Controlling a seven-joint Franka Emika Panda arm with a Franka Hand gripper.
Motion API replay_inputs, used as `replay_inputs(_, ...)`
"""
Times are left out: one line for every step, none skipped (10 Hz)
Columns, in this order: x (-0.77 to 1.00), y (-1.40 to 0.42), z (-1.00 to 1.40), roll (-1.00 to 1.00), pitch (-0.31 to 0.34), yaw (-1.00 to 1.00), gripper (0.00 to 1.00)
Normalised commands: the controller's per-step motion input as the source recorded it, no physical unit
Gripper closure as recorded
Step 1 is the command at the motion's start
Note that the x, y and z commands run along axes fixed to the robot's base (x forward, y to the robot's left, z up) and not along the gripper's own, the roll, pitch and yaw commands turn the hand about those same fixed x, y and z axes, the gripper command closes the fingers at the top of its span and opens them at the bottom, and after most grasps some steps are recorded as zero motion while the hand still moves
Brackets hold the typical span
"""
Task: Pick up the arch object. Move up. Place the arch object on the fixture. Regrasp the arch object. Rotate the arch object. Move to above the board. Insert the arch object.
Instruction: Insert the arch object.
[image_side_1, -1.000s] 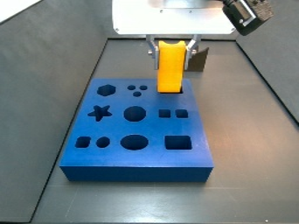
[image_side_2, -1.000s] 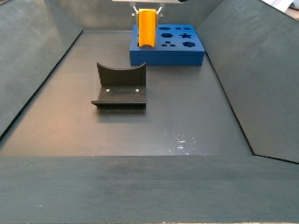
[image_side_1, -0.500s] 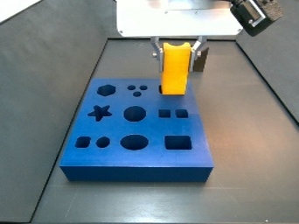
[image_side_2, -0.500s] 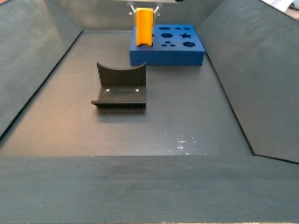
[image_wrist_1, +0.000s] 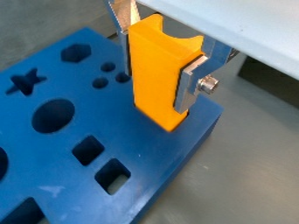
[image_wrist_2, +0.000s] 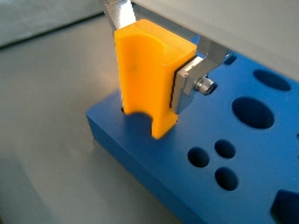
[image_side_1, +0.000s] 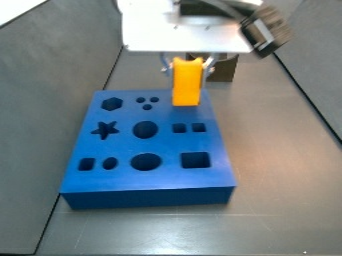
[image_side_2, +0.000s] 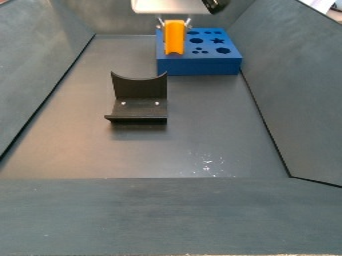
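While the fixture (image_side_2: 135, 98) is left unmoved at 12 o'clock, the arch object (image_side_1: 187, 80), clamped upright in the gripper (image_side_1: 189, 62), has been lowered since earlier onto the board (image_side_1: 147, 150) at its 12 o'clock edge.

The large thick blue slab board with shaped cut-outs (image_side_2: 201, 53) lies well in front of the dark notched blocky fixture (image_side_2: 136, 98) on the floor. The small orange-yellow oblong arch object (image_side_1: 187, 81) stands upright between the fingers of the gripper (image_wrist_1: 160, 54), above the board's far edge, closed on its sides.
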Motion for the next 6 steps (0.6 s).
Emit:
replay_inputs(-0.07,-0.02,-0.71,0.04,-0.083,0.00,1.00)
replay_inputs(-0.01,-0.11,-0.71,0.08,-0.117,0.04,1.00)
replay_inputs(0.00,-0.10,-0.50,0.04,-0.057,0.00,1.00)
replay_inputs(0.00,0.00,-0.13,0.00,-0.060,0.00,1.00)
replay_inputs(0.00,0.03,-0.09,-0.08,-0.070,0.00,1.00)
replay_inputs(0.00,0.00,0.00,0.00,0.000,0.00,1.00)
